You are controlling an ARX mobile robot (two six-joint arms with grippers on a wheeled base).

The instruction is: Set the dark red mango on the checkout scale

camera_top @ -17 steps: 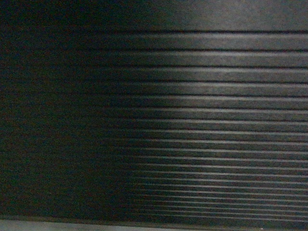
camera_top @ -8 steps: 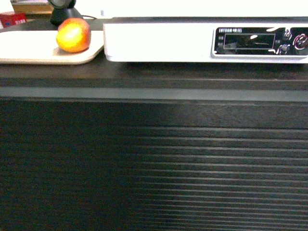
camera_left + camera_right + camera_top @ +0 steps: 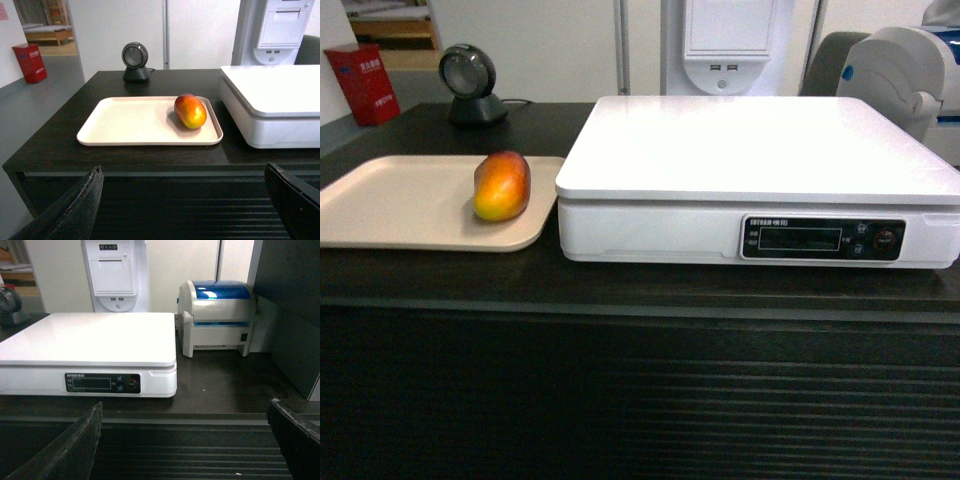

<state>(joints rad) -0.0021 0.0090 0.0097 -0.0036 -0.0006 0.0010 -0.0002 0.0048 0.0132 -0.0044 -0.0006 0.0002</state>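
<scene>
The dark red mango (image 3: pixel 502 185) lies on its side at the right end of a beige tray (image 3: pixel 390 205), on top of the dark checkout (image 3: pixel 640 295). Directly right of the tray stands the white scale (image 3: pixel 750 150), its platform bare. In the left wrist view the mango (image 3: pixel 190 111) is ahead of and above my left gripper (image 3: pixel 184 170), which is open and empty in front of the slatted panel. My right gripper (image 3: pixel 185 407) is also open and empty, below the counter edge and facing the scale (image 3: pixel 90 340). Neither gripper shows in the head view.
A round black scanner (image 3: pixel 470 80) stands behind the tray. A white and blue label printer (image 3: pixel 217 315) sits right of the scale, beside a dark wall (image 3: pixel 290 315). A white terminal (image 3: pixel 730 40) rises behind the scale. A red box (image 3: pixel 362 80) is far left.
The head view has risen from the counter's slatted front to above its top, so the tray, the mango and the whole scale now show from above.
</scene>
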